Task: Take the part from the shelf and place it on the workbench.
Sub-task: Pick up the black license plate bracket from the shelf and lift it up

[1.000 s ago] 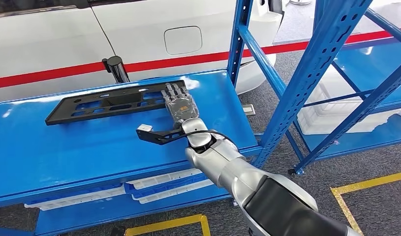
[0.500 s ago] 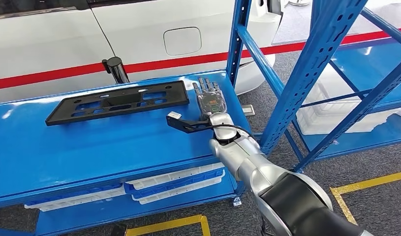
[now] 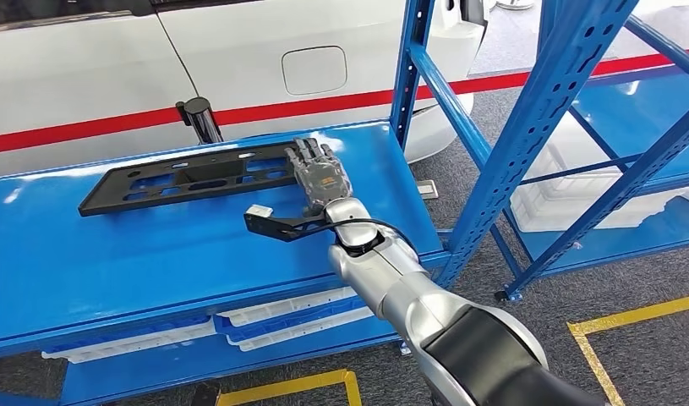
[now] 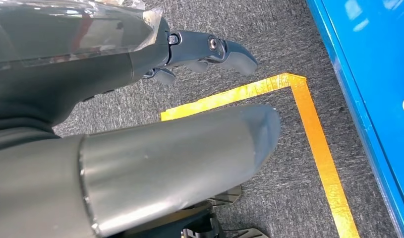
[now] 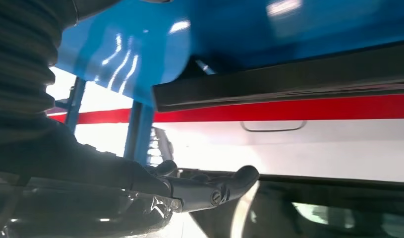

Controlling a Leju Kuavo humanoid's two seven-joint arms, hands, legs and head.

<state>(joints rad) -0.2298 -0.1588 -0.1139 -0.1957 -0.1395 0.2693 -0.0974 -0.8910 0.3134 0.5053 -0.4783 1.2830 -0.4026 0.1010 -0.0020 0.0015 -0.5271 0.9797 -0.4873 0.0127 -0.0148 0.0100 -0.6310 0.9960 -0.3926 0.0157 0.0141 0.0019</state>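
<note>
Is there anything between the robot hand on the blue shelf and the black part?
Nothing: in the head view the right robot hand reaches the black part's right end.

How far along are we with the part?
Not done yet: the black part lies flat on the blue shelf. In hand: the right robot hand, fingers extended, sits at the part's right end; whether it touches is unclear. Left: take hold of the part, then place it on the workbench. The left robot hand hangs over the floor.
</note>
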